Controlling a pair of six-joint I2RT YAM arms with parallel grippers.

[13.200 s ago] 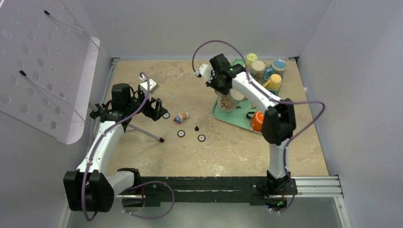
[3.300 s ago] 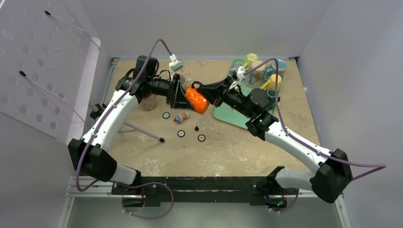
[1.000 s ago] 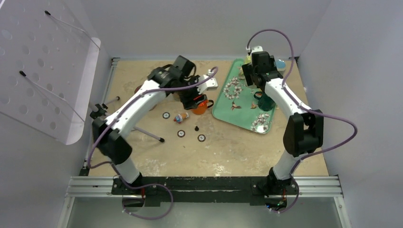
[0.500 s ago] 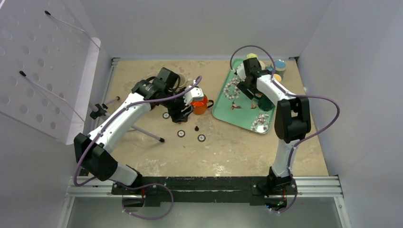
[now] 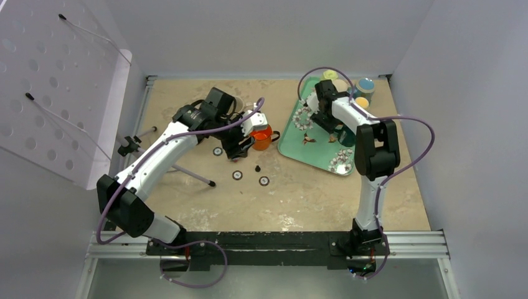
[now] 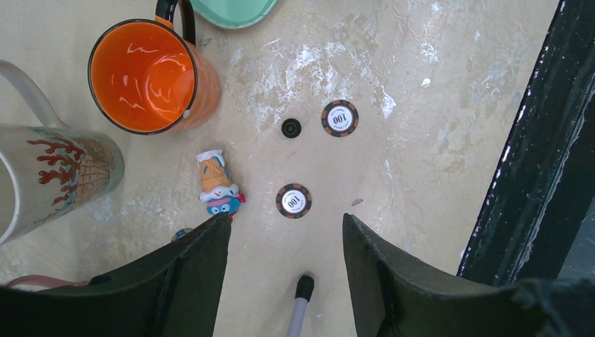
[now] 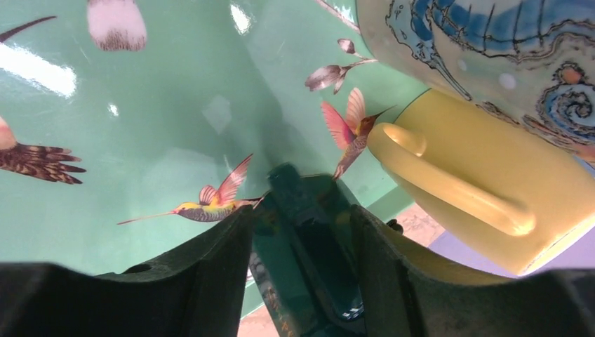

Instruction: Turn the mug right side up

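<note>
An orange mug [image 5: 262, 137] stands right side up on the table just left of the tray, its opening facing up in the left wrist view [image 6: 144, 76]. My left gripper [image 5: 240, 144] is open and empty, above the table beside the mug; in its own view [image 6: 284, 219] the jaws stand wide apart. My right gripper [image 5: 330, 122] is over the green tray [image 5: 314, 156]. In the right wrist view it [image 7: 302, 217] is closing around part of a dark green mug [image 7: 309, 242], which fills the gap between its fingers.
A tall glass mug with a coral print [image 6: 49, 175], a small toy figure [image 6: 216, 186], two poker chips [image 6: 339, 118] and a thin rod [image 6: 300, 309] lie near the orange mug. A yellow mug [image 7: 477, 189] and a seahorse mug [image 7: 491, 42] stand by the tray [image 7: 140, 105].
The orange mug went from both grippers in mid-air to standing upright on the table, let go by my left gripper. My right arm swung to the tray and is closing on the dark green mug.
</note>
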